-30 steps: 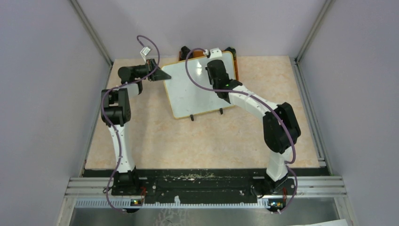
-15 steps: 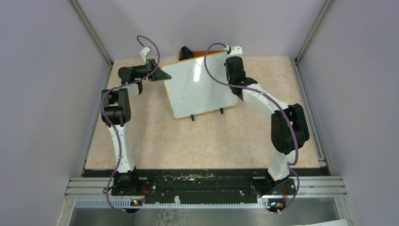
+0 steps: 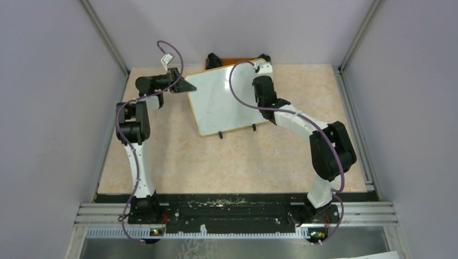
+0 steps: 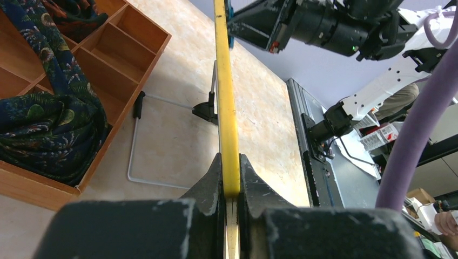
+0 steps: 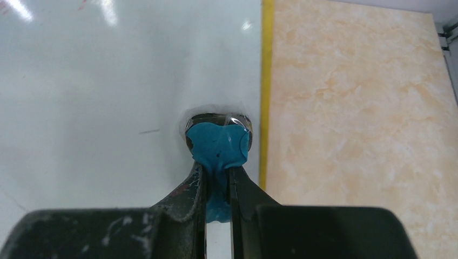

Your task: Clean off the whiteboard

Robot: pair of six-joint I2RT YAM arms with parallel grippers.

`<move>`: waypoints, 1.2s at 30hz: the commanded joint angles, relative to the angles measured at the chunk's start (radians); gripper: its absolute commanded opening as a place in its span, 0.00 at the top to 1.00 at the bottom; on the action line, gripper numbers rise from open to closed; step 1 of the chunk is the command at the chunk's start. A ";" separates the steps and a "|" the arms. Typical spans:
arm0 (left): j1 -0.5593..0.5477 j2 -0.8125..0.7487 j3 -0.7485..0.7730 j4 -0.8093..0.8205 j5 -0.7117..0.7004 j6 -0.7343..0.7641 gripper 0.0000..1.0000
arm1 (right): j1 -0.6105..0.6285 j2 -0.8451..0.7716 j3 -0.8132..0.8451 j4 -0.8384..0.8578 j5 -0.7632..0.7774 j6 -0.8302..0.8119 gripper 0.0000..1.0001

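Observation:
The whiteboard (image 3: 221,102) stands tilted at the back of the table on two black feet, and its face looks white. My left gripper (image 3: 186,86) is shut on its left edge; the left wrist view shows the jaws (image 4: 230,186) pinching the yellow frame (image 4: 222,81). My right gripper (image 3: 263,67) is at the board's right edge, about halfway up. It is shut on a blue wiping pad (image 5: 219,144), which presses on the board (image 5: 108,81) beside its yellow edge. A faint red trace (image 5: 82,5) and a thin dark mark (image 5: 148,131) show on the board.
A wooden compartment tray (image 4: 137,32) holding a dark patterned cloth (image 4: 54,124) sits behind the board; its orange rim (image 3: 237,60) shows in the top view. The board's wire stand (image 4: 162,140) rests on the beige table (image 3: 216,162). Grey walls enclose the sides.
My right gripper swept the pad from the board's top middle to the right edge, then came back slightly left and down. The left gripper and the board have not moved.

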State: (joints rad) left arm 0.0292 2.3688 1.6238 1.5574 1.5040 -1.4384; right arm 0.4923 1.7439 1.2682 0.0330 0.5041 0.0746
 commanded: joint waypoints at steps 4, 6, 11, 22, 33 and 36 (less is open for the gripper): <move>-0.006 -0.028 -0.012 0.233 0.297 -0.013 1.00 | 0.101 -0.025 -0.060 0.063 -0.009 0.043 1.00; -0.006 -0.032 -0.017 0.233 0.297 -0.011 1.00 | 0.103 -0.015 -0.058 0.058 0.006 0.051 1.00; -0.005 -0.038 -0.023 0.233 0.297 -0.007 1.00 | 0.067 -0.007 -0.042 0.027 0.047 0.046 1.00; -0.005 -0.026 -0.005 0.233 0.297 -0.017 1.00 | -0.073 -0.080 -0.111 0.010 0.007 0.083 1.00; -0.006 -0.031 -0.021 0.233 0.297 -0.011 1.00 | -0.055 -0.081 -0.104 0.028 -0.101 0.108 1.00; -0.008 -0.025 -0.020 0.233 0.297 -0.011 1.00 | -0.003 -0.065 -0.074 0.025 -0.104 0.094 1.00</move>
State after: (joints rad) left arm 0.0284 2.3600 1.6150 1.5574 1.5051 -1.4319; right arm 0.4416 1.6955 1.1645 0.0368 0.4461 0.1616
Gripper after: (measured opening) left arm 0.085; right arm 0.105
